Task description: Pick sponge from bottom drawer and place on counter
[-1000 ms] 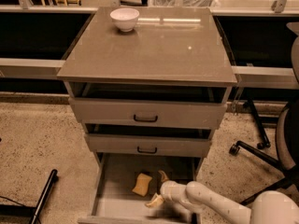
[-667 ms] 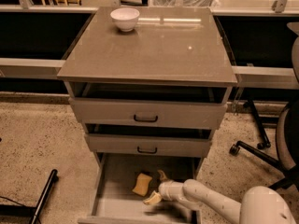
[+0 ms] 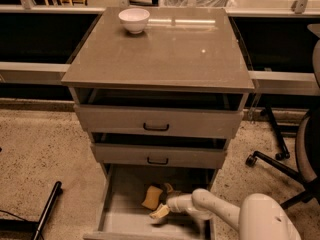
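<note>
The pale-yellow sponge (image 3: 150, 198) lies on the floor of the pulled-out bottom drawer (image 3: 120, 211), near its middle. My gripper (image 3: 161, 202) reaches into the drawer from the right on a white arm. It is open, with one finger (image 3: 166, 188) behind the sponge's right end and the other finger (image 3: 160, 212) in front of it. The counter (image 3: 165, 49), the glossy grey-brown cabinet top, is above.
A white bowl (image 3: 134, 20) stands at the counter's back left. Two shallower drawers with black handles (image 3: 156, 127) are slightly open above the bottom one. An office chair base (image 3: 272, 161) is at the right, and a black bar (image 3: 47, 209) lies on the floor at the left.
My gripper has moved left and back towards the sponge, and its fingers now stand either side of the sponge's right end. The sponge has not moved.
</note>
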You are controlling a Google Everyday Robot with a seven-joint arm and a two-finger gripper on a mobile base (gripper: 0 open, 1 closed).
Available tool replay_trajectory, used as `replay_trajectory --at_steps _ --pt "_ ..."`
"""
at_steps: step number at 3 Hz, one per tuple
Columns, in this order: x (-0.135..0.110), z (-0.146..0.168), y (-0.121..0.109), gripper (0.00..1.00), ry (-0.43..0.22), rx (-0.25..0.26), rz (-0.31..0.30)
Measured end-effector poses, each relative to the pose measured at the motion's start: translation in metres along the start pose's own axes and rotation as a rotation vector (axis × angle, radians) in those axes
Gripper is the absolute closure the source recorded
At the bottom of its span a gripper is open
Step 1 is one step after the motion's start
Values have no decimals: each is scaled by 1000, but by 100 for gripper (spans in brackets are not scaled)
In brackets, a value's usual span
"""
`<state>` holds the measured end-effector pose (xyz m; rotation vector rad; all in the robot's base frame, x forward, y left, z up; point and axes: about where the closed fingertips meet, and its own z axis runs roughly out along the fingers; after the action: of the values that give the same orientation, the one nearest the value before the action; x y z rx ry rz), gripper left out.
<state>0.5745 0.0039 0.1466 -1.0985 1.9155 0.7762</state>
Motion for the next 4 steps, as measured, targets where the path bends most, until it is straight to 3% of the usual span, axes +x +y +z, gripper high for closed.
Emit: replay_trajectory --at_steps 1,2,4 --pt "9 9 -1 0 11 -18 2" --pt "9 15 0 18 -20 -47 -38" --pt "5 30 6 65 -69 -125 -88"
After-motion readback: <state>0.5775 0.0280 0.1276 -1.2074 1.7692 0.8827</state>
